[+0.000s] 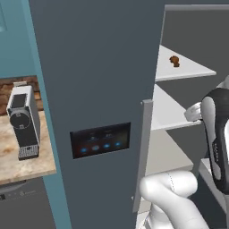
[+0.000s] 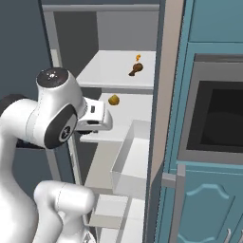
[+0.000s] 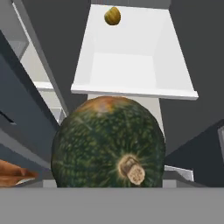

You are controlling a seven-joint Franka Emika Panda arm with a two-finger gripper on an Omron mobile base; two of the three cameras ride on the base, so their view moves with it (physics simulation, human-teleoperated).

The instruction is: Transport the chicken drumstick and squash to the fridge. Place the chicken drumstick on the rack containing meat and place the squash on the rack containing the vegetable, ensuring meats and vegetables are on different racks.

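- The squash point(image 3: 108, 142) is round and dark green, its skin mottled with paler speckles and faint ribs, an orange-brown patch on top, and a stubby tan, corky stem facing the hand camera.
- It sits right in front of the hand camera, so close that it hides the fingertips; no contact can be seen.
- The hand point(image 2: 97, 118), white and blocky, reaches into the open fridge point(image 1: 98, 67) at the level of the middle shelf point(image 2: 137, 102).
- The chicken drumstick point(image 2: 135, 70) is small, brown and glossy, plump at one end and thin at the bone end; it lies on the top shelf point(image 1: 188, 71), with a tiny orange item point(image 2: 138, 58) just behind it.
- A small yellow-brown rounded vegetable point(image 2: 114, 99) rests on the middle shelf, beyond the squash in the hand view.
- The shelves are flat, smooth and white; a white open-topped drawer point(image 2: 130, 161) stands pulled out below.
- The fridge door is matte slate grey with a dark glossy panel point(image 1: 100, 139) bearing blue-lit icons and a long grey handle point(image 1: 143, 152).
- A boxy silver-and-black coffee machine point(image 1: 23, 120) stands on a pale wooden counter point(image 1: 18, 161), left of the fridge.
- Teal cabinets point(image 2: 209, 199) and a dark oven opening point(image 2: 218, 118) stand to the right.
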